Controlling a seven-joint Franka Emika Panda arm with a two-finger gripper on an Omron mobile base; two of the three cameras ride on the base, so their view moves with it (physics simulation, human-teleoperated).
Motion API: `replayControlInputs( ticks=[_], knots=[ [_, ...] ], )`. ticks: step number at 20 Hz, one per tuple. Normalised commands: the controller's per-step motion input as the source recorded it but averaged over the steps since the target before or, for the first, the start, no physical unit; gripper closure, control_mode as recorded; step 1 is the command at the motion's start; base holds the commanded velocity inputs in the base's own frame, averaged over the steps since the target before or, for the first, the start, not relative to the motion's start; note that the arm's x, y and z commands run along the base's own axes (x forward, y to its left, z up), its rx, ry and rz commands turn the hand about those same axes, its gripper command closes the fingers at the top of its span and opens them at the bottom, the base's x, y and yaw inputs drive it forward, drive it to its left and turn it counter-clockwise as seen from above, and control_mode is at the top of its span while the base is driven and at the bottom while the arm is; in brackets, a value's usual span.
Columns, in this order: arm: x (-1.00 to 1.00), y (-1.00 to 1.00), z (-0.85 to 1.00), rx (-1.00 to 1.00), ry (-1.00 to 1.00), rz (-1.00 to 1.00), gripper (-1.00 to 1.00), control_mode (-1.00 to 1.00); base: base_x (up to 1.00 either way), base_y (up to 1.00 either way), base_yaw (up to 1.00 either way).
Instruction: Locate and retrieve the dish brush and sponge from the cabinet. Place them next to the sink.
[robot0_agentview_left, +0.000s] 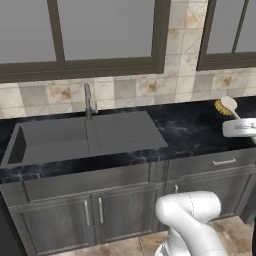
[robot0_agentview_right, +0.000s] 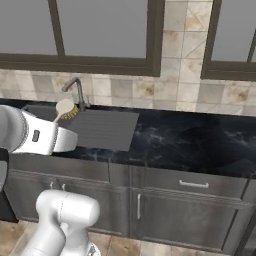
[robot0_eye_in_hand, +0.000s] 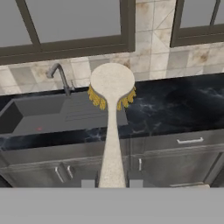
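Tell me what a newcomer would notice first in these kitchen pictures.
First, the dish brush, gripped in the shut claw and held in the air in front of the black counter, yellow bristles outward. Then the dark sink with its slim faucet, under the windows.

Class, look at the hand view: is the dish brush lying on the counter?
No. The dish brush is held up in the tool, in front of the counter.

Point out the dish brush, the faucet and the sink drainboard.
dish brush (robot0_eye_in_hand: 111, 81): hand view, on the round back of its head.
faucet (robot0_agentview_left: 88, 100): left base view, on its upright stem.
drainboard (robot0_agentview_right: 106, 129): right base view, on the ribbed surface.
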Motion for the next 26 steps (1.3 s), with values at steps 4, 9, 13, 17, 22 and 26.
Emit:
replayControlInputs(
  ticks=[4,9,13,17,22,26],
  knots=[
    [0.0,0.0,0.0,0.0,0.0,0.0,1.0,1.0,0.25,0.29,-0.07],
    [0.0,0.0,0.0,0.0,0.0,0.0,1.0,1.0,0.39,0.39,-0.07],
    [0.0,0.0,0.0,0.0,0.0,0.0,1.0,1.0,0.61,0.22,0.0],
    [0.0,0.0,0.0,0.0,0.0,0.0,1.0,1.0,0.59,0.16,0.0],
    [0.0,0.0,0.0,0.0,0.0,0.0,1.0,1.0,0.49,0.01,0.0],
    [0.0,0.0,0.0,0.0,0.0,0.0,1.0,1.0,0.32,-0.02,0.02]
  ],
)
